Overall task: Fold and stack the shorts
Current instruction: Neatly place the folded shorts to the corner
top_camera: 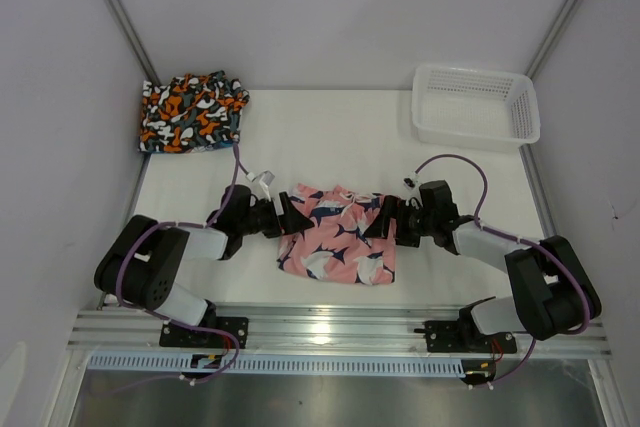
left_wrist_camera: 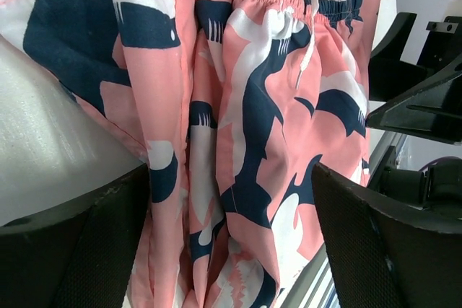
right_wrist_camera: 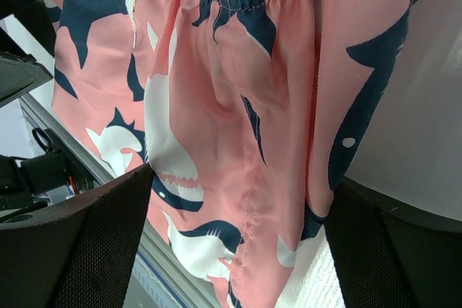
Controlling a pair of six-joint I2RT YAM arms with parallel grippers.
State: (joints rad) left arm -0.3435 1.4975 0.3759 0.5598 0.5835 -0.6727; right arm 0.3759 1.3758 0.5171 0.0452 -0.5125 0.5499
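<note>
Pink, navy and white shorts point(top_camera: 338, 235) lie flat near the table's front edge, waistband towards the back. My left gripper point(top_camera: 292, 215) is at their left side and my right gripper point(top_camera: 378, 221) at their right side, both low over the cloth. The left wrist view shows the pink fabric point(left_wrist_camera: 253, 142) bunched in folds between the wide-apart fingers point(left_wrist_camera: 390, 250) of the left gripper point(left_wrist_camera: 231, 250). The right gripper point(right_wrist_camera: 238, 243) likewise stands open astride the shorts' side seam point(right_wrist_camera: 249, 200). Orange, black and white camouflage shorts point(top_camera: 192, 112) lie folded at the back left.
A white mesh basket point(top_camera: 475, 105) stands at the back right corner. An aluminium rail point(top_camera: 340, 327) runs along the near edge, just in front of the pink shorts. White walls close in the table on the left, back and right.
</note>
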